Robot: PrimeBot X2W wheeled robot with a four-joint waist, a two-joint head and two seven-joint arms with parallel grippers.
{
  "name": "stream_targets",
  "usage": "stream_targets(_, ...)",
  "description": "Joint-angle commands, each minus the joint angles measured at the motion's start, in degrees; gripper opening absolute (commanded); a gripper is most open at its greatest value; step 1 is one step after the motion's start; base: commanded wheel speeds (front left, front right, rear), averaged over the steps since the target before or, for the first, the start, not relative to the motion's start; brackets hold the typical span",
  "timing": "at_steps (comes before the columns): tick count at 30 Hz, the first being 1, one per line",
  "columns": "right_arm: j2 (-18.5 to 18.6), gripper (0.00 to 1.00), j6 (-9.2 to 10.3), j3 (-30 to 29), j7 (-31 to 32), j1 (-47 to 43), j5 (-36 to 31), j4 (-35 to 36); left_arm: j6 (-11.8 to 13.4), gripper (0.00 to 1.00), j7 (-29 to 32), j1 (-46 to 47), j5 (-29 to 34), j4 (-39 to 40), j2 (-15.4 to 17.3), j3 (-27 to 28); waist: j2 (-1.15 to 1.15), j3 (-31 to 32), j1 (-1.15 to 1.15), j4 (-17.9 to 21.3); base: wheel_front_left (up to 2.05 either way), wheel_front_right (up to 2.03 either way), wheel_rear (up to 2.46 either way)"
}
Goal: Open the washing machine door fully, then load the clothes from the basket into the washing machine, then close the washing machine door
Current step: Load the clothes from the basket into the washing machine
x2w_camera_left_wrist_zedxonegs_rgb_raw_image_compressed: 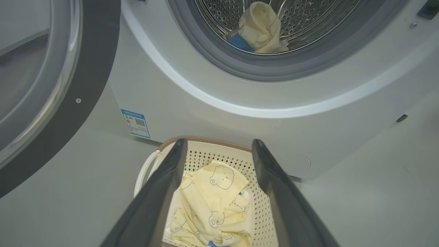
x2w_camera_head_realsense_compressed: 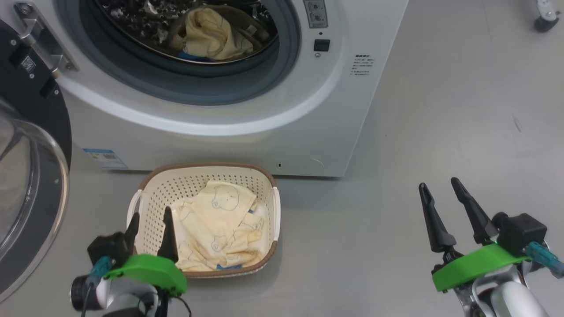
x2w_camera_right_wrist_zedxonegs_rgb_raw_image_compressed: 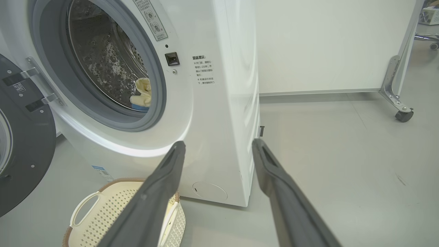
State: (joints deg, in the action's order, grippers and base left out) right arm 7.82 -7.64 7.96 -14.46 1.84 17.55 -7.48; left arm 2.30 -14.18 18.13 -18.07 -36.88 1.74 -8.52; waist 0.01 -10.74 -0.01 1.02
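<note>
The white washing machine [x2w_camera_head_realsense_compressed: 282,119] stands with its door [x2w_camera_head_realsense_compressed: 31,176] swung wide open to the left. One pale yellow garment [x2w_camera_head_realsense_compressed: 209,35] lies in the steel drum. On the floor in front sits the cream basket [x2w_camera_head_realsense_compressed: 273,207] holding more pale yellow clothes [x2w_camera_head_realsense_compressed: 220,229] with blue bear drawings. My left gripper [x2w_camera_head_realsense_compressed: 150,218] is open and empty, its fingers over the basket's near left corner; in the left wrist view the left gripper [x2w_camera_left_wrist_zedxonegs_rgb_raw_image_compressed: 219,145] frames the clothes [x2w_camera_left_wrist_zedxonegs_rgb_raw_image_compressed: 212,202]. My right gripper [x2w_camera_head_realsense_compressed: 438,185] hangs open and empty over bare floor at the right.
The open door [x2w_camera_left_wrist_zedxonegs_rgb_raw_image_compressed: 51,89] takes up the space left of the basket. A wheeled white partition [x2w_camera_right_wrist_zedxonegs_rgb_raw_image_compressed: 399,82] stands behind and to the right of the machine. Grey floor [x2w_camera_head_realsense_compressed: 462,110] stretches to the right.
</note>
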Motion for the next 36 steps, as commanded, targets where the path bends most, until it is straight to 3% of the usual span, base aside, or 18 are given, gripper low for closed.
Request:
stream_targets(1, 1.19, 1.0, 0.15, 0.81, -0.54, -0.03, -0.38, 1.62, 0.07, 1.0, -0.81, -1.3, 0.57, 4.09, 1.45, 3.18, -0.01, 1.38, 0.01, -0.22, 0.0, 0.0, 0.0)
stream_targets(7, 1.53, 1.0, 0.15, 0.19, -0.54, -2.12, -0.84, 1.8, -0.74, 1.0, -0.82, -11.16, 3.17, 15.16, 1.24, 7.81, -0.01, 4.31, 0.01, -0.33, 0.0, 0.0, 0.0)
stream_targets(15, 0.94, 1.0, 0.15, -0.77, -0.54, -4.11, -1.39, 2.54, -3.01, 1.0, -0.82, -18.54, 3.08, 22.61, 1.15, 7.88, -0.01, 6.07, 0.01, 0.95, 0.0, 0.0, 0.0)
stream_targets(36, -0.36, 1.0, 0.15, -3.94, -0.54, -8.32, -2.11, 3.7, -2.33, 1.0, -0.82, -24.92, 0.9, 26.89, 1.14, 10.03, -0.01, 9.59, 0.01, 2.51, 0.0, 0.0, 0.0)
